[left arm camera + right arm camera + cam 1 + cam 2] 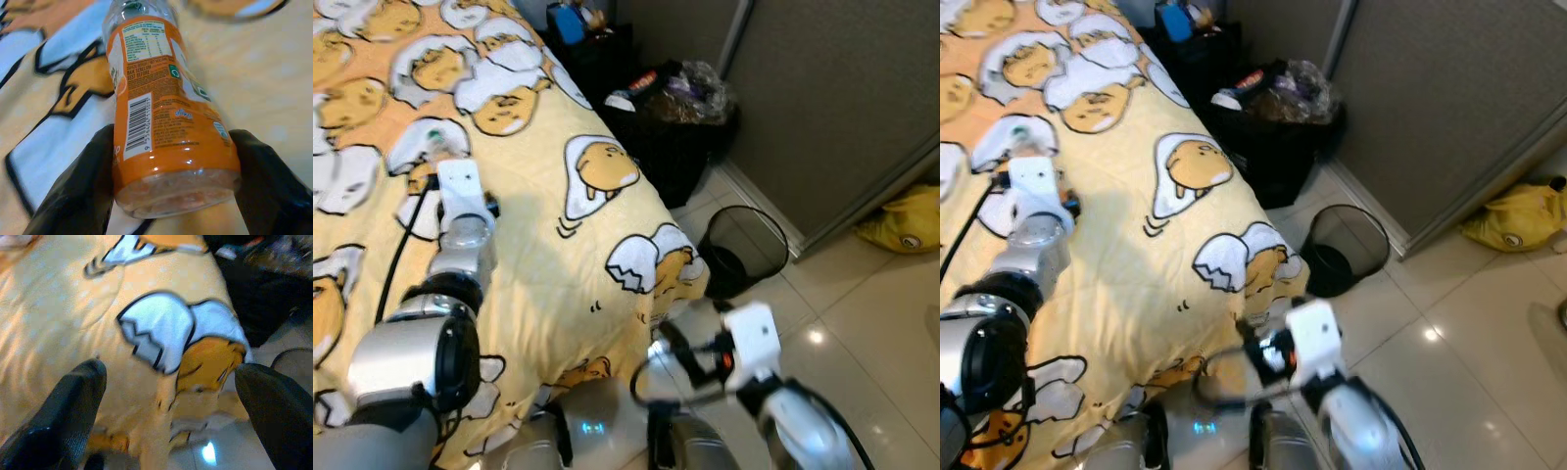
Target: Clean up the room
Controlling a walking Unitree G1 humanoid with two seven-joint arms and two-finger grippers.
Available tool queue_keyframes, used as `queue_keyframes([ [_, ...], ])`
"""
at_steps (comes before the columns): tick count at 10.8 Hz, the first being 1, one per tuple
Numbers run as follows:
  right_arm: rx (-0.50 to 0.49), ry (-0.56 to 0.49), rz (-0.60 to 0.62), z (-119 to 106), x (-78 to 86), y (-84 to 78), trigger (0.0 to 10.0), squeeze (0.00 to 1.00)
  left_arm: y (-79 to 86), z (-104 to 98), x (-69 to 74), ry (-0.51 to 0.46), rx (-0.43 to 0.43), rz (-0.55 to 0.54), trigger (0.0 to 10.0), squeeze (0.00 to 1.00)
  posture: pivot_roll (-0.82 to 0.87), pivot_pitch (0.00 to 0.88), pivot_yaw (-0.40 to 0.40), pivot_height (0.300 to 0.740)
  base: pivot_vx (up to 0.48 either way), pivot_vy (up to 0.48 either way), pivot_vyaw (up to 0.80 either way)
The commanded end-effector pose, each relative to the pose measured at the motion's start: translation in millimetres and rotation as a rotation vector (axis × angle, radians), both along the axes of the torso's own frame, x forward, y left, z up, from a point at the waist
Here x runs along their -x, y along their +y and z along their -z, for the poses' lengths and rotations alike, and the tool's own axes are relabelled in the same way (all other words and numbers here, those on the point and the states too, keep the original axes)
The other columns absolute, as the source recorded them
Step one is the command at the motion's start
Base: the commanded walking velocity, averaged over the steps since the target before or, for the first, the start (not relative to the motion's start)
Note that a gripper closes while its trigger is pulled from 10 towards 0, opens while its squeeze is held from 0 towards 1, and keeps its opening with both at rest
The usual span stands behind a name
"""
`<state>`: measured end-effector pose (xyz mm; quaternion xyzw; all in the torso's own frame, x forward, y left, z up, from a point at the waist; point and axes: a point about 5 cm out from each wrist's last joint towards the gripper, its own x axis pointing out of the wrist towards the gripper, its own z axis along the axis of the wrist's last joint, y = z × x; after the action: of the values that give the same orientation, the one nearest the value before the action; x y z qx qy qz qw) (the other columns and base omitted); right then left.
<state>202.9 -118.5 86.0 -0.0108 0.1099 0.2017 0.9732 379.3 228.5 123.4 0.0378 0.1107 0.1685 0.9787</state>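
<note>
One bottle [166,112] is held in the left gripper above the bed [538,245], a clear plastic one with an orange label, a barcode and small print on it. In the left wrist view its base end sits right between the two black fingers [78,191] of the left gripper [171,196], one finger against each side of the base, so the gripper is clasped around the bottle's bottom end while the bottle is held up off the sheet. In the left eye view that arm reaches to the upper left of the frame, and a bit of green and clear plastic shows just past its white wrist block (the bottle is mostly hidden there).

The right gripper [166,396] hangs at the lower middle of the head views, beside the foot corner of the bed; its two fingers are spread wide with nothing between them, only the draped sheet and a patch of shiny floor beyond.

The bed wears a yellow sheet printed all over with a cartoon egg-yolk character in broken white shells. Right of the bed's corner stands one round black mesh wastebasket [744,250] on the pale glossy tiled floor [862,333]. Further up, near the top middle, one black bag [671,122] bulges with rubbish against the grey wall [842,98], just beside the bed's edge. At the right edge lies one yellow plush toy [906,220] on the floor, by the wall's base.
</note>
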Motion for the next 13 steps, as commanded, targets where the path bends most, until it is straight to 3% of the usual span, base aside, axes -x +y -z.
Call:
queue_keyframes([
  [1, -0.009, -0.014, 0.073, 1.7, -5.0, -11.1, 10.0, 0.0, -6.6, -2.2, -0.4, -0.065, 0.012, 0.07, 0.0, 0.0, -0.12, 0.045, -0.005, 0.736, 0.0, 0.0, 0.0],
  [2, -0.019, -0.037, 0.269, 4.7, -15.8, -30.4, 10.0, 0.0, -7.9, -0.4, 6.5, -0.165, 0.062, 0.155, 0.0, 0.0, -0.06, 0.0, -0.003, 0.736, 0.0, 0.0, 0.0],
  [4, 0.018, -0.068, 0.333, 9.6, -25.5, -39.3, 10.0, 0.0, -20.8, 9.0, 18.7, -0.206, 0.004, 0.281, 0.0, 0.0, 0.0, 0.0, -0.009, 0.736, 0.0, 0.0, 0.0],
  [5, -0.014, -0.097, 0.358, 9.3, -47.1, -43.9, 10.0, 0.0, -32.5, 34.3, 48.8, -0.214, 0.014, 0.339, 0.0, 0.0, 0.03, 0.0, -0.01, 0.736, 0.0, 0.0, 0.0],
  [6, -0.027, -0.125, 0.357, 4.5, -65.7, -44.6, 10.0, 0.0, -38.4, 47.1, 68.1, -0.222, 0.06, 0.338, 10.0, 0.0, 0.03, 0.0, -0.025, 0.736, 0.0, 0.0, 0.0],
  [7, -0.031, -0.142, 0.357, 0.4, -74.8, -46.5, 10.0, 0.0, -38.0, 57.7, 75.1, -0.19, 0.097, 0.287, 10.0, 0.0, 0.04, 0.0, -0.03, 0.736, 0.0, 0.0, 0.0],
  [9, -0.034, -0.141, 0.365, 3.7, -83.7, -50.7, 10.0, 0.0, -59.0, 60.2, 78.6, -0.173, 0.124, 0.307, 10.0, 0.0, 0.03, 0.0, -0.031, 0.736, 0.0, -0.463, 0.0],
  [12, -0.024, -0.089, 0.405, 22.6, -75.1, -57.9, 10.0, 0.0, -75.0, 51.3, 76.9, -0.177, 0.062, 0.39, 10.0, 0.0, 0.0, 0.0, -0.003, 0.736, 0.0, -0.441, 0.45],
  [13, -0.02, -0.078, 0.41, 27.9, -71.4, -58.1, 10.0, 0.0, -77.9, 46.7, 70.5, -0.172, 0.065, 0.4, 10.0, 0.0, -0.01, 0.0, 0.008, 0.736, 0.259, -0.401, 0.62],
])
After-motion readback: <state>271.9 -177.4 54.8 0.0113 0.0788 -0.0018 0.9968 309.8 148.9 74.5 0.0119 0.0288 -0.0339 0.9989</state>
